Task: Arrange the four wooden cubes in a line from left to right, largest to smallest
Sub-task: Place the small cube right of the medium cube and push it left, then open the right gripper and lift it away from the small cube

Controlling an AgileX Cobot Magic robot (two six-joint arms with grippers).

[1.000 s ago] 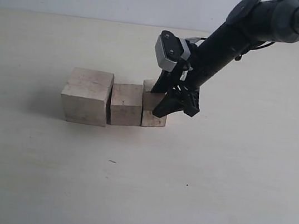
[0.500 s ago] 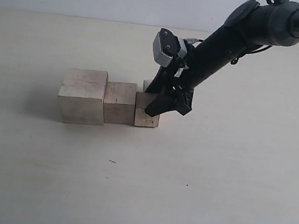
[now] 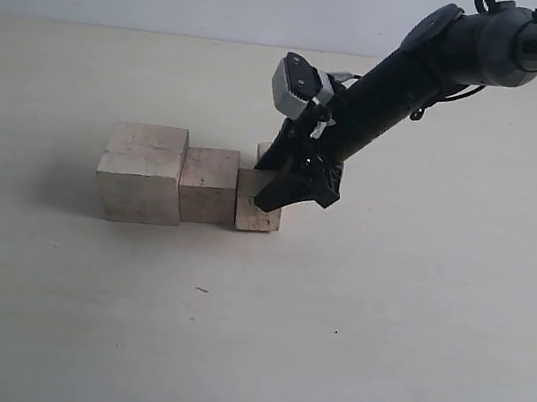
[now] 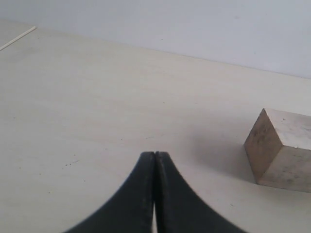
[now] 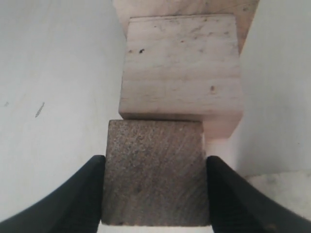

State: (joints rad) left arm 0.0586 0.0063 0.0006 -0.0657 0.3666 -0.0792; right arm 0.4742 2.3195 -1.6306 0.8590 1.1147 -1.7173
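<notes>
right pincer (image 5: 154,199) pinches the tan wooden cube (image 3: 251,214) by its flat sides, at 3 o'clock of the mid-size pale wooden cube (image 3: 208,184) on the tabletop (image 3: 381,329); looks light, stiff, maybe slick; left pincer (image 4: 155,158) is pressed together.

Three cubes sit in a touching row, left of table centre, all flat & upright, sizes stepping down left to right. Biggest cube (image 3: 141,174), whitish, at left end. Mid cube (image 3: 208,185), pale tan, next right. Third cube (image 3: 250,210), smaller, tan, at right end, flanked by right gripper (image 5: 154,167) fingers. Smallest cube (image 3: 263,150): only a pale corner shows just behind the third, rest hidden.
</notes>
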